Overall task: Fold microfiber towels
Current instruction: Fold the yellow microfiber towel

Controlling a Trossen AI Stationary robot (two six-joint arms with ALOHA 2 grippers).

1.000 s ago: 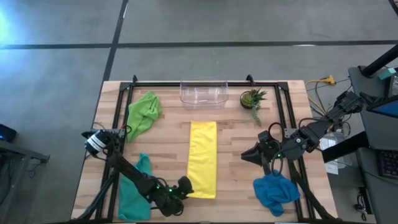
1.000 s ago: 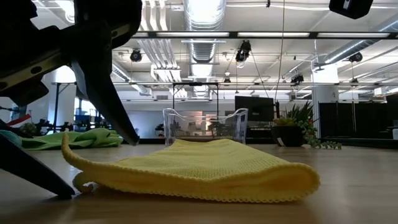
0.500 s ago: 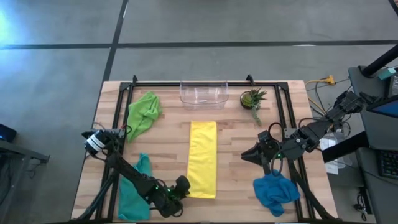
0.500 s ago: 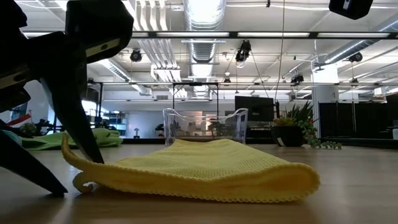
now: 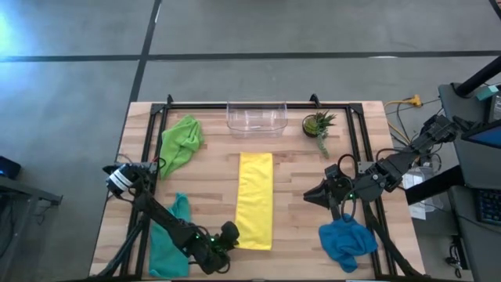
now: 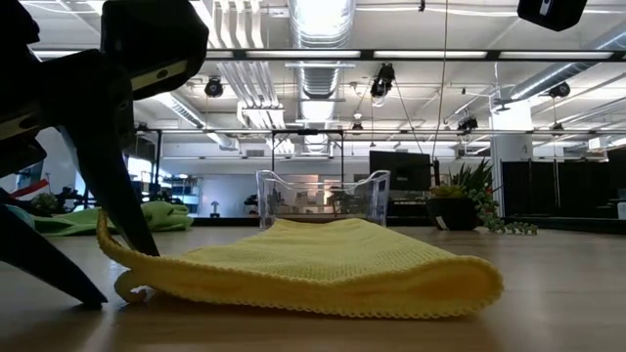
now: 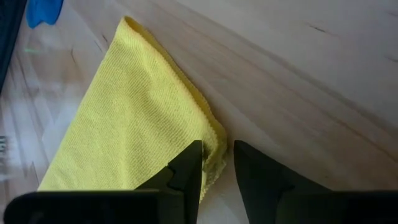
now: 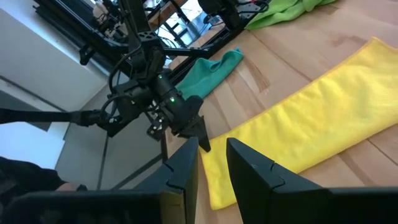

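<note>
Yellow towel (image 5: 254, 200), lime green towel (image 5: 181, 142), teal towel (image 5: 167, 236), blue towel (image 5: 345, 240); pale striped wooden worktop (image 5: 290, 168); black arms.

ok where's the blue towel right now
In the high view the blue towel lies crumpled at the table's near right corner, just below the right gripper and right of the folded yellow towel.

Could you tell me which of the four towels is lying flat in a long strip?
The yellow microfiber towel mid-table, folded into a strip; the lime green, teal and blue ones lie crumpled.
</note>
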